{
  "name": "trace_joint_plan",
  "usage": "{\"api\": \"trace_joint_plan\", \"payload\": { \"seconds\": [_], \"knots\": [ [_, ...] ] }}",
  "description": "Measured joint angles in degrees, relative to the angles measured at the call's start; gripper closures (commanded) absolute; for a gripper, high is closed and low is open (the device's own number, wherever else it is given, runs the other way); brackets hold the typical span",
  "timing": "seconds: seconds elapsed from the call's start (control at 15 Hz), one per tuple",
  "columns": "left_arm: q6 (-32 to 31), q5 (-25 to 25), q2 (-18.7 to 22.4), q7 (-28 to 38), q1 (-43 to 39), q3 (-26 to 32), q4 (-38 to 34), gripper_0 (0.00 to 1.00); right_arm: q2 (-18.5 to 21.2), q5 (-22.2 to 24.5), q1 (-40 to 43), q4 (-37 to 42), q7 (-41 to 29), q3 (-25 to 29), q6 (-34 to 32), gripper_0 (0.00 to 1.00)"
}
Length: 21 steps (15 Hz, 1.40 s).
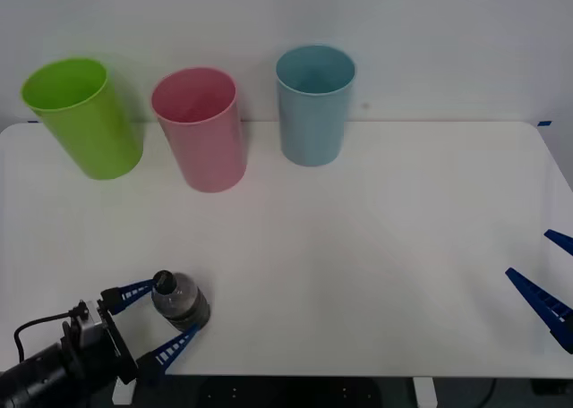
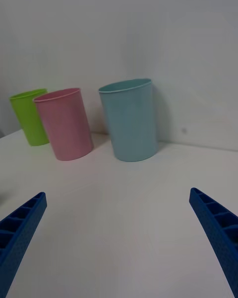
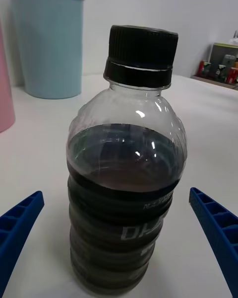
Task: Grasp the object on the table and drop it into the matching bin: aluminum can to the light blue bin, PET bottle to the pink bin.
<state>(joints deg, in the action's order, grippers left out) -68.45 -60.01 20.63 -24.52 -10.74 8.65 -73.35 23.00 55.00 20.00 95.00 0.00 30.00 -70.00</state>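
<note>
The PET bottle (image 1: 179,302) (image 3: 126,179), small and clear with a black cap and a dark lower half, stands upright near the table's (image 1: 358,247) front left edge. My left gripper (image 1: 158,320) (image 3: 119,248) is open with one blue finger on each side of the bottle, not touching it. The pink bin (image 1: 200,128) (image 2: 64,124) stands at the back, with the light blue bin (image 1: 313,104) (image 2: 130,120) (image 3: 47,44) to its right. My right gripper (image 1: 548,278) (image 2: 119,243) hangs open over the front right edge of the table with nothing between its fingers.
A lime green bin (image 1: 82,117) (image 2: 29,116) stands at the back left beside the pink one. A white wall rises behind the bins. The table's middle and right side lie bare between the bottle and the bins.
</note>
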Motion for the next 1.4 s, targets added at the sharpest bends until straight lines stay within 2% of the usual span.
{"api": "trace_joint_plan", "payload": {
  "seconds": [0.73, 0.8, 0.93, 1.0, 1.07, 1.4],
  "knots": [
    [0.6, -2.0, -2.4, -0.5, 1.4, -0.3, 0.1, 0.00, 0.0, 0.0, 0.0, 0.0, 0.0, 0.0, 0.0, 0.00],
    [0.6, -2.0, -2.4, -0.5, 1.4, -0.4, 0.1, 0.16, 0.0, 0.0, 0.0, 0.0, 0.0, 0.0, 0.0, 0.00],
    [0.6, -2.0, -2.5, -0.5, 1.4, -0.4, 0.1, 0.82, 0.0, 0.0, 0.0, 0.0, 0.0, 0.0, 0.0, 0.00],
    [0.6, -1.9, -2.5, -0.5, 1.4, -0.4, 0.1, 0.95, 0.0, 0.0, 0.0, 0.0, 0.0, 0.0, 0.0, 0.00],
    [0.6, -1.9, -2.5, -0.6, 1.3, -0.4, 0.1, 1.00, 0.0, 0.0, 0.0, 0.0, 0.0, 0.0, 0.0, 0.00],
    [0.6, -1.6, -2.5, -0.5, 1.3, -0.4, 0.1, 1.00, 0.0, 0.0, 0.0, 0.0, 0.0, 0.0, 0.0, 0.00]
  ]
}}
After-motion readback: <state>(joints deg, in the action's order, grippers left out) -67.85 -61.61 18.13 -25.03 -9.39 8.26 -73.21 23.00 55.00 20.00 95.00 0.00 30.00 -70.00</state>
